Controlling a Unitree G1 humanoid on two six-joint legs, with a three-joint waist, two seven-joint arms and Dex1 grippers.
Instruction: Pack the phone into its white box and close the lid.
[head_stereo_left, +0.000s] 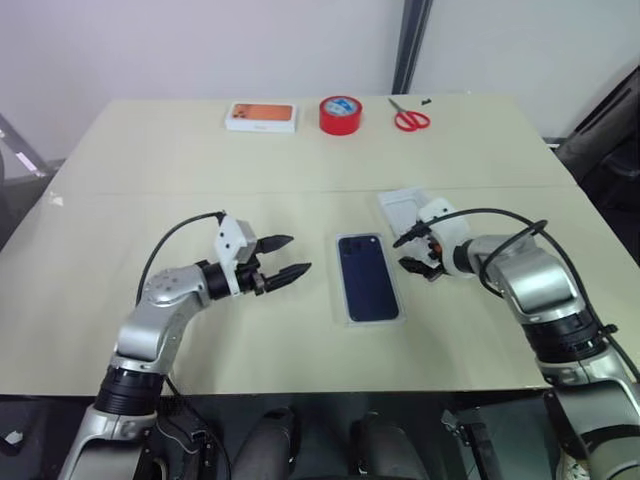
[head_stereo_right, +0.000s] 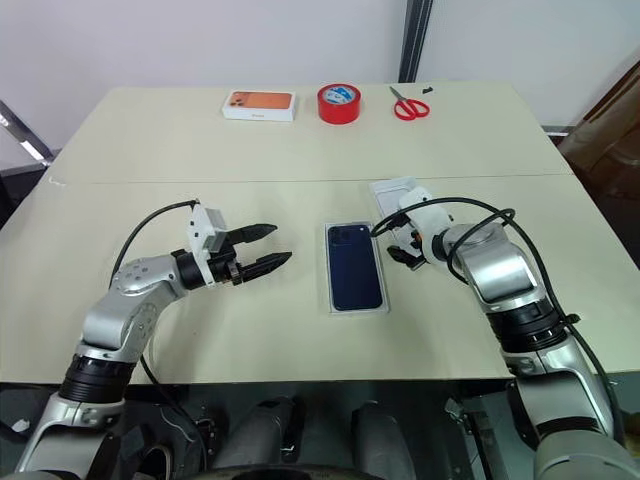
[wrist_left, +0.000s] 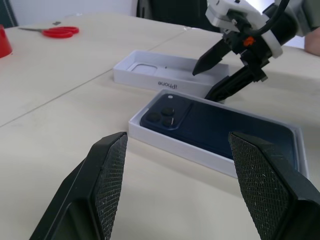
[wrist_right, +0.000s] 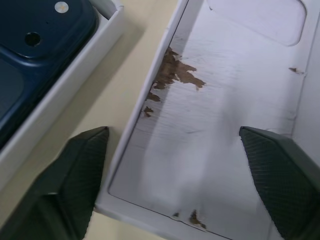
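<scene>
Phone (head_stereo_left: 367, 277) in box (head_stereo_left: 343, 300) mid-table; lid (head_stereo_left: 402, 207) behind-right; tape (head_stereo_left: 340, 114), scissors (head_stereo_left: 409, 118) at far edge.

The right gripper (head_stereo_left: 418, 252) and its wrist cover most of the lid (head_stereo_left: 405, 207), leaving its far-left end bare. In the right wrist view, the picture edges cut off the phone (wrist_right: 30, 55) and the white box (wrist_right: 65, 90).
</scene>
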